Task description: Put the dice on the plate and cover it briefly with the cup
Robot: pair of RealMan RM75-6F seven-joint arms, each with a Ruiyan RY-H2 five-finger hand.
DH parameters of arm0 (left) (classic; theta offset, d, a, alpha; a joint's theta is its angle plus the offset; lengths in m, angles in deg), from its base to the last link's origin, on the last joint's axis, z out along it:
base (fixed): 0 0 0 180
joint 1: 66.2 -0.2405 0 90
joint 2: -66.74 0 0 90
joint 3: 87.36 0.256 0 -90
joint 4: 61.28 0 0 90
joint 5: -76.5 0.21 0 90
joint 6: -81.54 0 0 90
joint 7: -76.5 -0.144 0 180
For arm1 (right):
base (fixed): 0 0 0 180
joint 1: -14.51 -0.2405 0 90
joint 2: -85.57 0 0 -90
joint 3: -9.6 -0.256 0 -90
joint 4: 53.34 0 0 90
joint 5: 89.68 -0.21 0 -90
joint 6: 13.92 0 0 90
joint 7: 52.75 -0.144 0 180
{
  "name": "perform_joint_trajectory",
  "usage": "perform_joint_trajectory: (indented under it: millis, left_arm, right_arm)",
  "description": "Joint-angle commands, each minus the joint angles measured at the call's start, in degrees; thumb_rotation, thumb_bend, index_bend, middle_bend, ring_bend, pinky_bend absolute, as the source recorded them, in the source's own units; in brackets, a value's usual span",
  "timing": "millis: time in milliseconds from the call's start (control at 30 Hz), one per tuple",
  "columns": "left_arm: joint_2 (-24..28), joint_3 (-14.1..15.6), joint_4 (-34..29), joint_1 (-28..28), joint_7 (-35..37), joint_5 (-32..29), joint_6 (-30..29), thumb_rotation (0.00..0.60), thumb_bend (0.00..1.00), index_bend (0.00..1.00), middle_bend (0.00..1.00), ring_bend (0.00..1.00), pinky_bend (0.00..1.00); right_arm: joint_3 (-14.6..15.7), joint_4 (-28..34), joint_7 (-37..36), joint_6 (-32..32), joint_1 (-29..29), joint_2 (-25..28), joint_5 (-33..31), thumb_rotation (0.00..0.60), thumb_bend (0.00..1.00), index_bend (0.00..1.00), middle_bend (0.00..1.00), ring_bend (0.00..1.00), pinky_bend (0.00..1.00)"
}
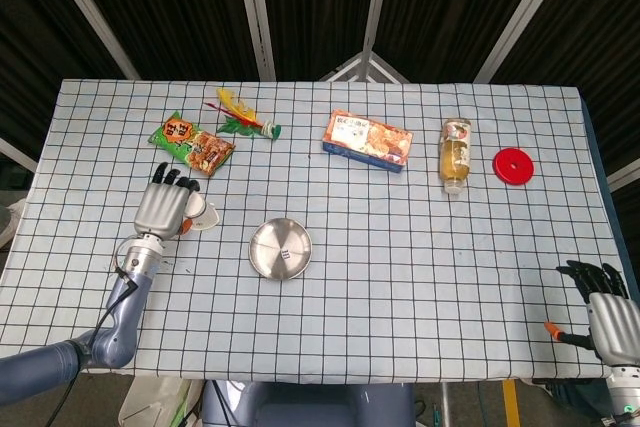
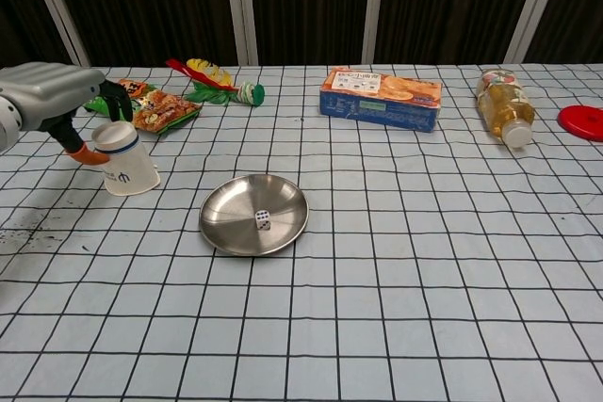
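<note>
I'm working in a lab-type test cell, not a home. The table (image 1: pixel 400 247) wears a white cloth with a black grid, the kind laid out for positioning. Behind it I see black curtains (image 2: pixel 301 7) hung between bare metal frame struts (image 1: pixel 255 12), an enclosure around the rig. The props look like a staged assortment: snack packet (image 1: pixel 192 143), biscuit box (image 1: pixel 367 140), bottle (image 1: pixel 455 154) lying on its side, red lid (image 1: pixel 513 165), all spaced apart along the far side. Cabling runs along my left arm (image 1: pixel 105 322) at the near edge.
</note>
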Motion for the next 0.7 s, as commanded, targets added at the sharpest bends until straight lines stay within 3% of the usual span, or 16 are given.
perform_joint_trajectory:
  millis: [33,433,700]
  left_arm:
    - [-0.2,0.1,0.1,0.2,-0.3,-0.2,0.0,0.600,0.41,0.34,0.32,0.16,0.07]
    - [-0.9,0.3,0.3,0.6,-0.8,-0.7,-0.6,0.600,0.42,0.34,0.33,0.18,0.09]
    - [-1.3,0.3,0.3,0.4,0.4,0.3,-1.9,0.600,0.45,0.37,0.44,0.26,0.16]
  right_arm:
    - [0.1,0.0,0.0,0.1,0.0,0.0,0.0,0.600,0.10,0.25,0.19,0.13,0.00]
    - [0.1,0.1,0.0,0.3,-0.1,0.0,-0.1,0.600,0.10,0.25,0.19,0.13,0.00]
    - [0.0,0.2,-0.2,0.2,-0.2,0.1,0.0,0.600,0.10,0.25,0.19,0.13,0.00]
